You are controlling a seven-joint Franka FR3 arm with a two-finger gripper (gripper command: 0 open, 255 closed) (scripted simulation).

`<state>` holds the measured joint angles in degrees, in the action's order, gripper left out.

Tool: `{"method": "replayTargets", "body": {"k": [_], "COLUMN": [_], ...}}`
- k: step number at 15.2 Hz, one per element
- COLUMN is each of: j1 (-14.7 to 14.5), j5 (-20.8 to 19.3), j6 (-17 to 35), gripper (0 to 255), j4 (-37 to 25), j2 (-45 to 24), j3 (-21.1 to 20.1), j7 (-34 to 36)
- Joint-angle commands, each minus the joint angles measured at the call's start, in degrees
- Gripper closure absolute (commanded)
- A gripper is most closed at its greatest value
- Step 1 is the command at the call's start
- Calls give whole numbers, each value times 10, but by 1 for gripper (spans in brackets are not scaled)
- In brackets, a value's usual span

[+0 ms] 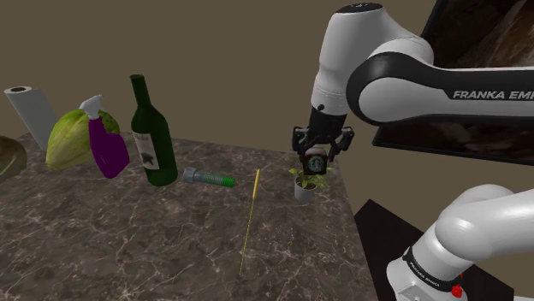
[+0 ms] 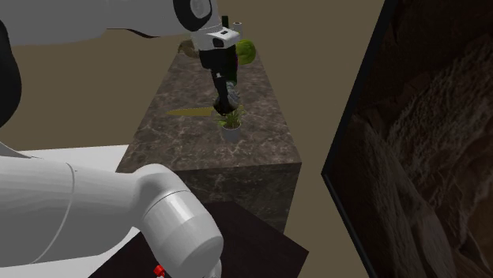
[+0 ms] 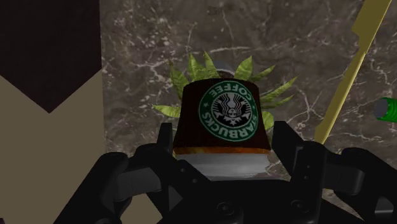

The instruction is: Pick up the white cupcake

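Note:
The cupcake (image 3: pixel 224 114) is a dark brown cup-shaped thing with a round green Starbucks Coffee logo and a white base. My black gripper (image 3: pixel 222 145) is shut on it, one finger on each side. In the shoulder view the gripper (image 1: pixel 314 162) holds the cupcake (image 1: pixel 314 159) in the air near the counter's right edge. It hangs just above a small potted plant (image 1: pixel 305 185), whose green leaves (image 3: pixel 191 67) spread out behind the cupcake. In the second exterior view the gripper (image 2: pixel 225 101) hangs over the same plant (image 2: pixel 231 125).
On the dark marble counter (image 1: pixel 128 248) stand a green wine bottle (image 1: pixel 152 132), a purple spray bottle (image 1: pixel 107 147), a lettuce head (image 1: pixel 70 141) and a paper towel roll (image 1: pixel 30 111). A green bolt (image 1: pixel 208 178) and a thin yellow stick (image 1: pixel 250 218) lie left of the plant.

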<state>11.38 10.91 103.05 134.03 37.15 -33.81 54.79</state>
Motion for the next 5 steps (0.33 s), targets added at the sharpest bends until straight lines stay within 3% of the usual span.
{"method": "replayTargets", "body": {"k": [1, 5], "j1": [1, 2], "j5": [-2, -5], "j6": [-16, -32], "gripper": [255, 255], "j4": [-15, -31], "j2": [2, 1], "j3": [4, 8], "j7": [-1, -2]}}
